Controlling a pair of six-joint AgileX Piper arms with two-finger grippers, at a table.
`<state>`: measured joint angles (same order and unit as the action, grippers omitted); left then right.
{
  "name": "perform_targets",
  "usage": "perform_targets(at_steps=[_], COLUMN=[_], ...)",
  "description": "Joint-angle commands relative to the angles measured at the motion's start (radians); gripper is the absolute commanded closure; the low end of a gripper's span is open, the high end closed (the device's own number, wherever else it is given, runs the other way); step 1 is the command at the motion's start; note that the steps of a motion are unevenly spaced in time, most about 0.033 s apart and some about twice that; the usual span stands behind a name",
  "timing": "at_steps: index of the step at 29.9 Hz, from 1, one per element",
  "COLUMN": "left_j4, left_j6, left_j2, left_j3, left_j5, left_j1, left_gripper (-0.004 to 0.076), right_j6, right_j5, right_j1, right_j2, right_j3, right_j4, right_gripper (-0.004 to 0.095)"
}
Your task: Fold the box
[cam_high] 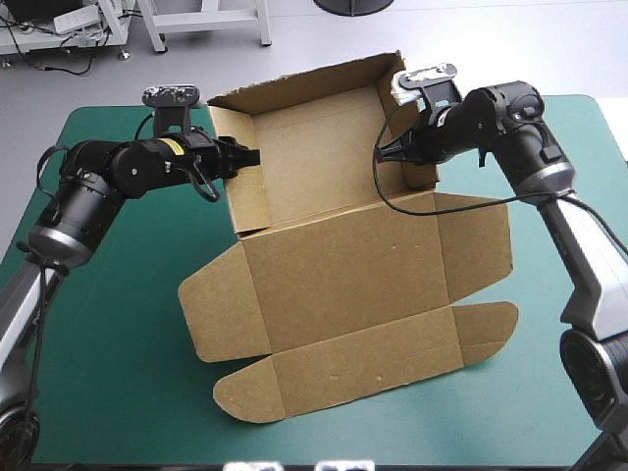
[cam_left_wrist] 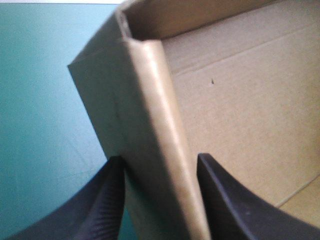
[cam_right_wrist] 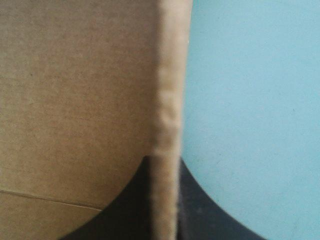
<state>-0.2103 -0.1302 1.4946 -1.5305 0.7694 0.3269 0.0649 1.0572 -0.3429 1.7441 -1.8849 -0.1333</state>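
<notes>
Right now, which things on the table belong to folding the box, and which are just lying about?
Job: the box, walls raised, lid flat; the left gripper, closing on a side wall, and the right gripper, shut on the other.
Lying about: nothing else shows, only the teal-green cover underneath.

Teal-green table cover (cam_high: 118, 392), pale grey floor (cam_high: 510, 49) beyond its far edge, white furniture legs (cam_high: 265, 29) there.
</notes>
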Motion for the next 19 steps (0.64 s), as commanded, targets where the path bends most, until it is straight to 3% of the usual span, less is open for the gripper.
perform_targets(at_steps=[1,4,8,15,19], left_j4=[-0.046,-0.016,0.040,0.045,0.037], left_j6=[-0.017,-0.017,-0.017,0.002,0.030], left_j2=[0.015,0.039,0.052,0.072,0.108], left_j3=[-0.085,-0.112,-0.121,-0.122,-0.124], left_j5=[-0.017,-0.013,0.015,0.084,0.176], left_j1=[0.018,0.027,0.037,0.037,0.037], left_gripper=[0.0422,0.0490,0.0731,0.0727,0.0727], right_j6=[-0.010,-0.025,-0.041,-0.020,-0.020], right_j5=[-0.094,-0.097,-0.084,0.045,0.111], right_j1=[-0.028,-0.047,-0.051,-0.086,-0.110], right_j2=[-0.045,-0.036,-0.014,0.024,0.050], right_j3=[-0.035,-0.035,-0.035,-0.035,-0.035], right_j4=[-0.096,-0.062,-0.060,0.037,0.092], right_gripper=[0.0931,0.0931,0.0931,0.0931,0.0931])
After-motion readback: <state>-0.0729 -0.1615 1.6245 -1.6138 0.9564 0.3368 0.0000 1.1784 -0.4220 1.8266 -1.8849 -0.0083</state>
